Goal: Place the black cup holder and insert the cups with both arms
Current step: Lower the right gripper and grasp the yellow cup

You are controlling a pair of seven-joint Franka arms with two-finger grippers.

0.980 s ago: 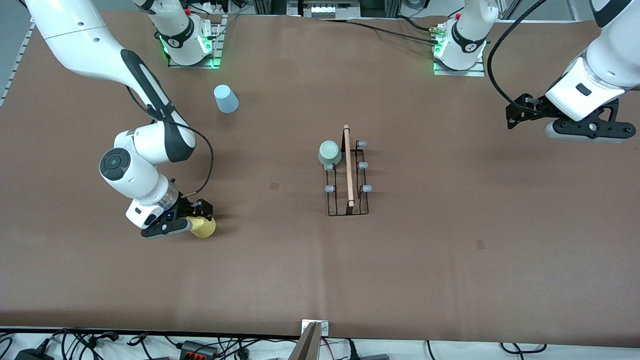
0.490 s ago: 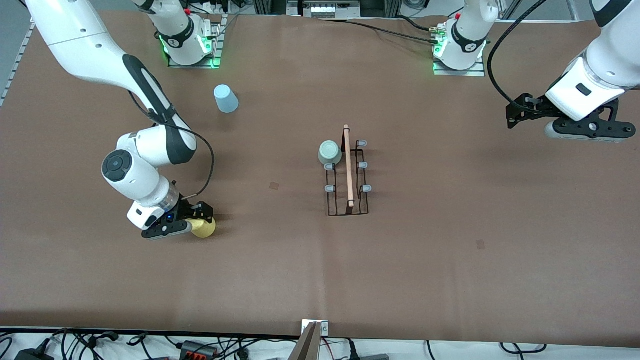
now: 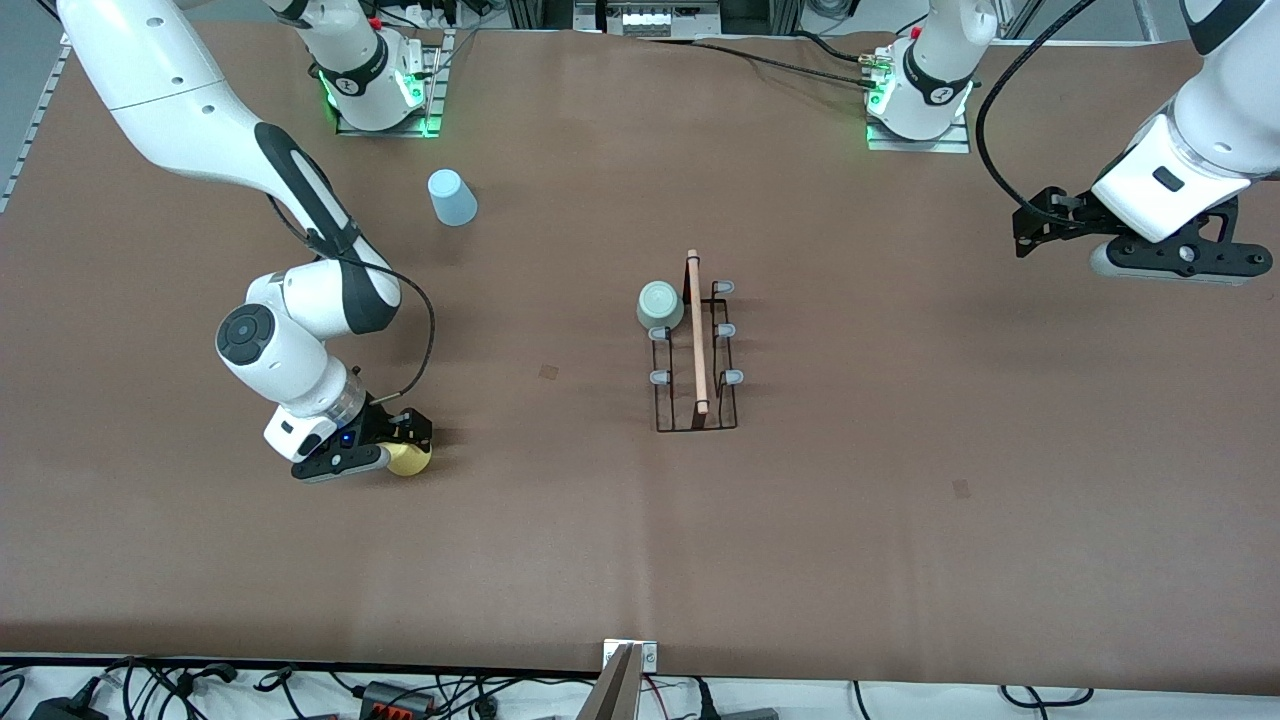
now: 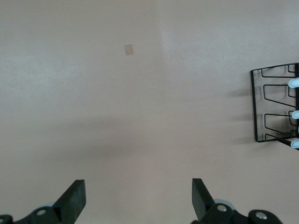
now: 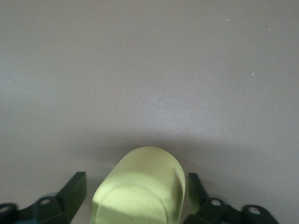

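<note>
The black cup holder (image 3: 695, 420) stands mid-table with its wooden rod handle (image 3: 697, 335). A pale green cup (image 3: 660, 305) sits on one of its pegs, at the end farthest from the front camera. The yellow cup (image 3: 410, 460) is on the table toward the right arm's end. My right gripper (image 3: 410, 445) is low around it. In the right wrist view the cup (image 5: 140, 186) lies between the open fingers (image 5: 74, 191), with a gap on one side. My left gripper (image 3: 1022, 232) waits open and empty over the table at the left arm's end. The holder's edge (image 4: 275, 105) shows in the left wrist view.
A pale blue cup (image 3: 452, 197) stands upside down near the right arm's base, farther from the front camera than the yellow cup. The brown table (image 3: 900, 500) stretches wide around the holder. Cables lie along the table's front edge.
My right gripper has slid a little farther over the yellow cup, hiding more of it. The left arm has barely moved.
</note>
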